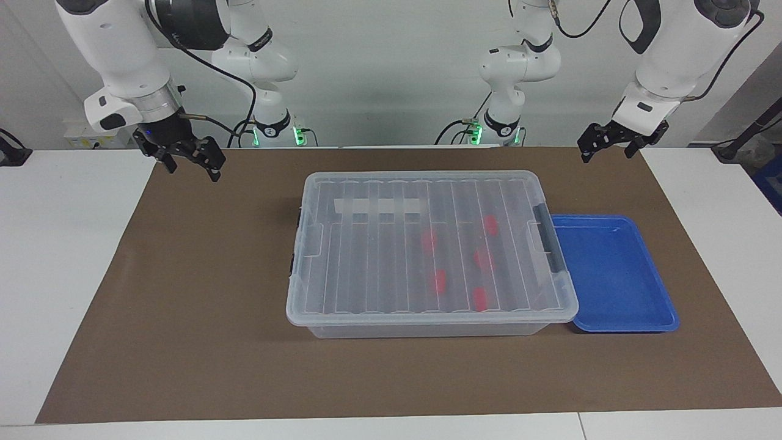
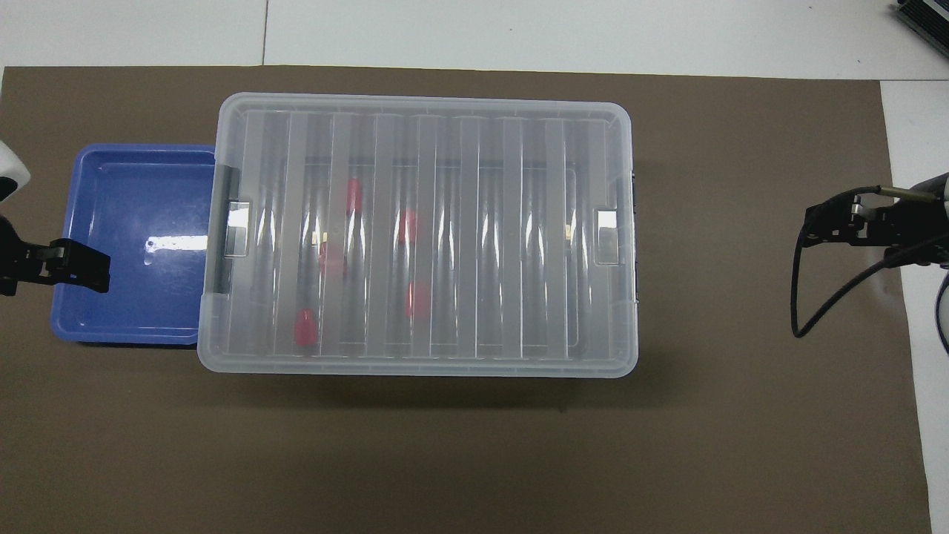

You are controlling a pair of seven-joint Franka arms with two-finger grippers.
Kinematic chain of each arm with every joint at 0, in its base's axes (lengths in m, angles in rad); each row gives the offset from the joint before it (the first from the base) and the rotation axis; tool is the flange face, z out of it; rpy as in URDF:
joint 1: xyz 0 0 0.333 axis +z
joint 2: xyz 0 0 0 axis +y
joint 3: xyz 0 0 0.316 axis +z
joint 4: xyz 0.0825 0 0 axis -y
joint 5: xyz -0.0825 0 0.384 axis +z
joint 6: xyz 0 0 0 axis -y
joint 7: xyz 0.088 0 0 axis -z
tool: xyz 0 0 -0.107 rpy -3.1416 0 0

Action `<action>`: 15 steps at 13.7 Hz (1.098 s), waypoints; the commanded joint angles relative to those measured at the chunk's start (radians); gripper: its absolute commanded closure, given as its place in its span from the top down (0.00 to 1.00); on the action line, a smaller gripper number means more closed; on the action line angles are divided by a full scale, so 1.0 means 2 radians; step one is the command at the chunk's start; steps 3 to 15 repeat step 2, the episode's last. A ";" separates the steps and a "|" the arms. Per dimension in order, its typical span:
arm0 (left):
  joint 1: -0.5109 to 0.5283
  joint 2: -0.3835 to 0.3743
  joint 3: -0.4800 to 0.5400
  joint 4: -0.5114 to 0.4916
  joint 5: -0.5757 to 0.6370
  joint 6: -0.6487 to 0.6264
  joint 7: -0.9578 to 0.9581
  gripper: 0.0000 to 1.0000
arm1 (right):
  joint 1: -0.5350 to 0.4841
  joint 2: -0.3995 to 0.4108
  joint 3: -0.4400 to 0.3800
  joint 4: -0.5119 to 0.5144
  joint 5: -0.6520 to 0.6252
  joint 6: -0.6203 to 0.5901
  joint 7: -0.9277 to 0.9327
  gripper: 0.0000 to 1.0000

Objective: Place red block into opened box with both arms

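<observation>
The box [image 1: 366, 256] [image 2: 511, 237], a clear bin, stands mid-mat with its ribbed lid on. Several red blocks lie inside under the lid, toward the left arm's end; one red block [image 1: 480, 298] [image 2: 305, 328] shows clearly. My left gripper [image 1: 605, 153] [image 2: 81, 267] hangs open and empty in the air, over the outer edge of the blue tray as seen from above. My right gripper [image 1: 192, 172] [image 2: 823, 226] hangs open and empty over the mat's edge at the right arm's end, well apart from the box.
A shallow blue tray [image 1: 617, 275] [image 2: 133, 230] with nothing in it lies against the box at the left arm's end. A brown mat [image 1: 183, 305] covers the white table. A black cable [image 2: 797, 297] loops above the right gripper.
</observation>
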 commanded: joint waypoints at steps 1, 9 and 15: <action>0.010 -0.007 -0.003 -0.003 -0.008 0.007 0.006 1.00 | -0.001 -0.009 0.004 -0.010 -0.003 -0.003 -0.012 1.00; 0.011 -0.007 -0.003 -0.003 -0.008 0.007 0.006 1.00 | -0.001 -0.008 0.004 -0.010 -0.003 -0.002 -0.012 1.00; 0.011 -0.007 -0.003 -0.003 -0.008 0.007 0.006 1.00 | -0.001 -0.008 0.004 -0.010 -0.003 -0.002 -0.012 1.00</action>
